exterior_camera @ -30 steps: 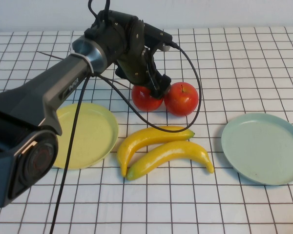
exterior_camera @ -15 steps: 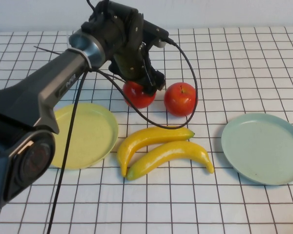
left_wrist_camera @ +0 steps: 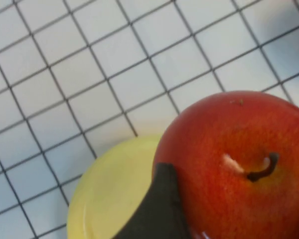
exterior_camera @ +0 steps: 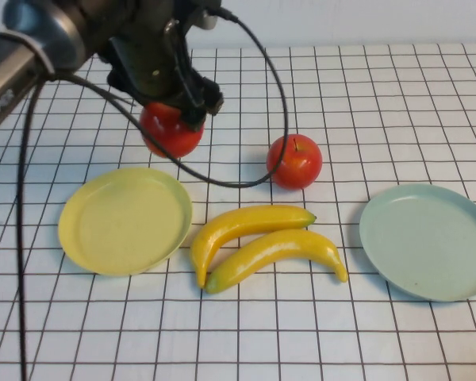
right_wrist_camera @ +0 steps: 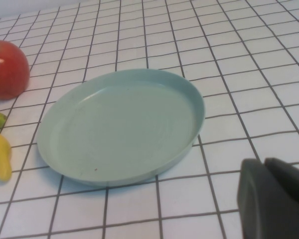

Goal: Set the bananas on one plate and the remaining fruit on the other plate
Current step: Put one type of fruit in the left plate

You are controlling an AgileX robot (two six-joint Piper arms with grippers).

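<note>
**Ana:** Yellow first: the round, shallow, pale yellow plate (exterior_camera: 125, 221) lies on the left of the white gridded counter (exterior_camera: 301, 333), bare. Above and behind its far edge hangs the left hand (exterior_camera: 178, 111), clamped wide on one round shiny red apple (exterior_camera: 171, 129), which is clear of the counter.

**Ben:** So the step is setting that apple down on the plate?

**Ana:** I judge so. The left wrist view shows the plate under the apple but off to one side. The hand should come over the plate's middle, lower until the apple sits, then let go. A round apple dropped near the rim may roll off.

**Ben:** And moving rightward?

**Ana:** Two long, curved, glossy yellow bananas (exterior_camera: 262, 246) lie side by side mid-counter, touching, just beside the plate. The second red apple (exterior_camera: 294, 161) stands behind them, untouched. The round pale blue-green plate (exterior_camera: 428, 240) is far right and bare.

**Ben:** The right hand?

**Ana:** The right hand (right_wrist_camera: 274, 196) is parked near that plate, fingers together, holding nothing.
</note>
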